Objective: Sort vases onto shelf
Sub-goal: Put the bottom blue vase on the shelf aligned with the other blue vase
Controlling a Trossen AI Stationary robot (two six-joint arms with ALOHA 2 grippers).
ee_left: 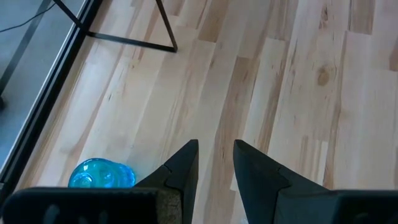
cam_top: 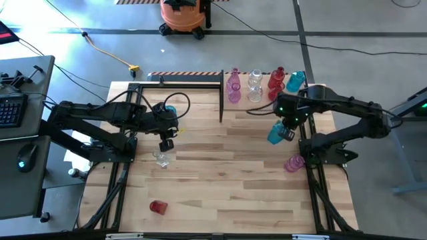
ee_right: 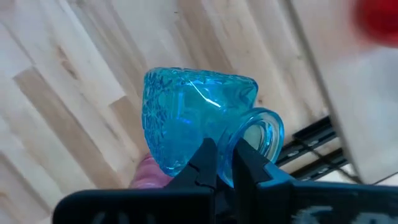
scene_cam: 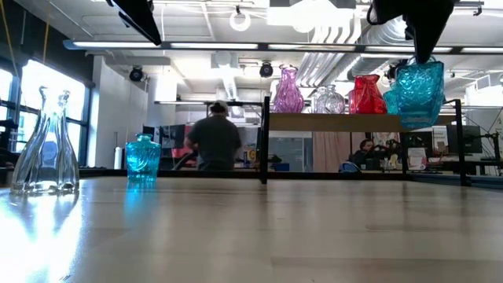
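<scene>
My right gripper (cam_top: 285, 130) is shut on a teal vase (scene_cam: 415, 90) and holds it in the air in front of the shelf (scene_cam: 338, 121), near the shelf's right end. On the shelf stand two pink vases (cam_top: 233, 87), two clear vases (cam_top: 255, 85), two red vases (cam_top: 277, 83) and a second teal vase (cam_top: 295, 81). My left gripper (ee_left: 214, 168) hovers open over the table's left half, above a clear vase (cam_top: 161, 159) that stands on its base. Another teal vase (cam_top: 170, 110) stands upright beside the left arm. My right gripper pinches the rim of the teal vase's mouth (ee_right: 258, 134) between its two fingers; one finger seems to be inside the mouth and the other outside. The fingers come from above, pointing down. The vase hangs tilted below them, lifted clear of the table.
A pink vase (cam_top: 293, 163) sits on the table by the right arm's base. A red vase (cam_top: 157, 207) lies near the front left edge. The shelf's black post (cam_top: 222, 100) stands mid-table at the back. People are in the room beyond the table.
</scene>
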